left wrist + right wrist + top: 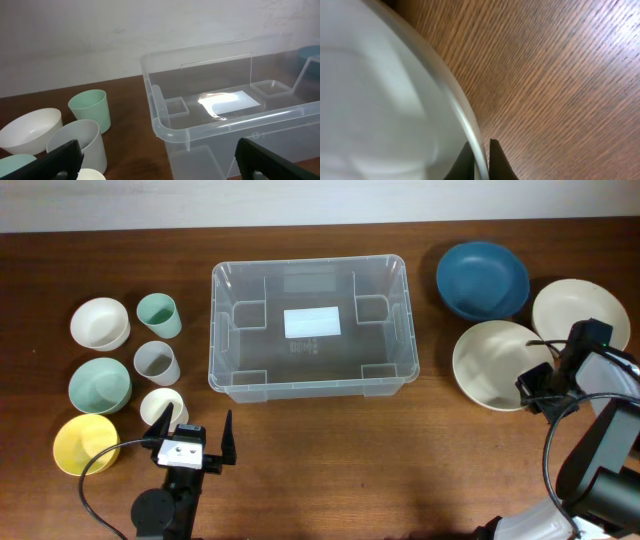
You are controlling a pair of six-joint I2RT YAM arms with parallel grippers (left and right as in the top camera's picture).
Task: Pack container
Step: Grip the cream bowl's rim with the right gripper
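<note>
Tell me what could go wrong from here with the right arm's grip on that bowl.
1. The right gripper pinches only the thin rim of the cream bowl, so it may tilt or slip when lifted.
2. The blue bowl and a second cream bowl sit close by; a swing could knock them.
3. A low carry could strike the rim of the container.

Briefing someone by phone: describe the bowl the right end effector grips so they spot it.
Look right of the clear container. The gripped bowl is the frontmost there, cream like its right-hand neighbour but nearer the container; its rim alone is pinched by the right end effector.
</note>
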